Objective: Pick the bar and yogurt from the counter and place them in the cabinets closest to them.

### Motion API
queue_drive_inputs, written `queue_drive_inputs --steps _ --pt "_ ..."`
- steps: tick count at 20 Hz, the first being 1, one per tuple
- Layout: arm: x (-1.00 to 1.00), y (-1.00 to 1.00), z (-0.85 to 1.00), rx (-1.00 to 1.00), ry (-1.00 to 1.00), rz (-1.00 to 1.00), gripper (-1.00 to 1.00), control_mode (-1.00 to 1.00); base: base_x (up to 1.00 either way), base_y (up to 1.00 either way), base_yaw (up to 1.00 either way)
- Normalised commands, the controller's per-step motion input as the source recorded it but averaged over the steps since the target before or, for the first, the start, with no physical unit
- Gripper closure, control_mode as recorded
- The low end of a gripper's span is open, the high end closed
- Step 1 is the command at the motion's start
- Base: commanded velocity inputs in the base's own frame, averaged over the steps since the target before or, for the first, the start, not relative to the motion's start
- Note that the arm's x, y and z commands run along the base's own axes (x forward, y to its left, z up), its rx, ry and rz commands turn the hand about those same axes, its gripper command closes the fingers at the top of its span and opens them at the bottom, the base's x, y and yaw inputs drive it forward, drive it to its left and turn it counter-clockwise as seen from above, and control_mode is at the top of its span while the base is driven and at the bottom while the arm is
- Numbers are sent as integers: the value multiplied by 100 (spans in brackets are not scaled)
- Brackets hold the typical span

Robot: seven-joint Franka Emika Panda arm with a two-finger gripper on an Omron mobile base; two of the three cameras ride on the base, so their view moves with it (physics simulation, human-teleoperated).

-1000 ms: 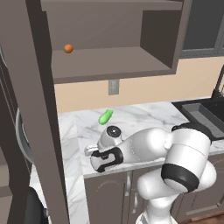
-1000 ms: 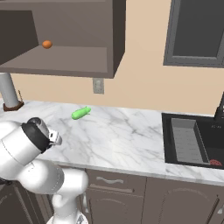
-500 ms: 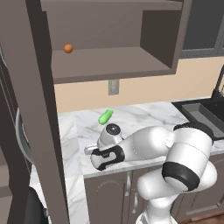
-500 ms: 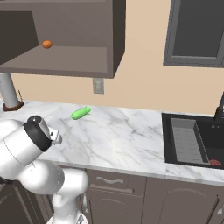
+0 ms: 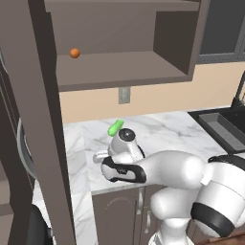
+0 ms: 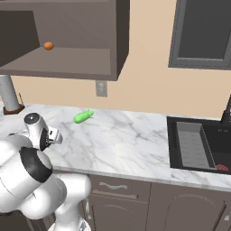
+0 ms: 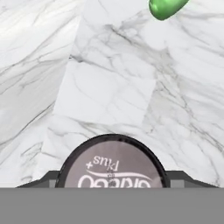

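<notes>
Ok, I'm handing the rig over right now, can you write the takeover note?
Gripper: low over the counter, jaws either side of the yogurt; can't tell whether they grip it.
Yogurt: lid up, on the counter, with the green item beyond it.
Cabinet: open above, with an orange ball on its shelf.
Done: yogurt reached, not yet stored.
Left: lift the yogurt to the cabinet shelf, then locate and store the bar.
</notes>
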Motion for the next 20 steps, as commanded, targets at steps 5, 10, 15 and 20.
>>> queue_drive_inputs --steps 5,10,15,20 --pt "-15 0 64 0 0 -5 100 -100 0 0 0" --pt "-23 0 62 0 0 -6 100 -100 0 0 0" --pt "-33 -4 53 0 0 -9 100 -100 0 0 0" --pt "-47 -14 48 0 0 -8 100 -100 0 0 0"
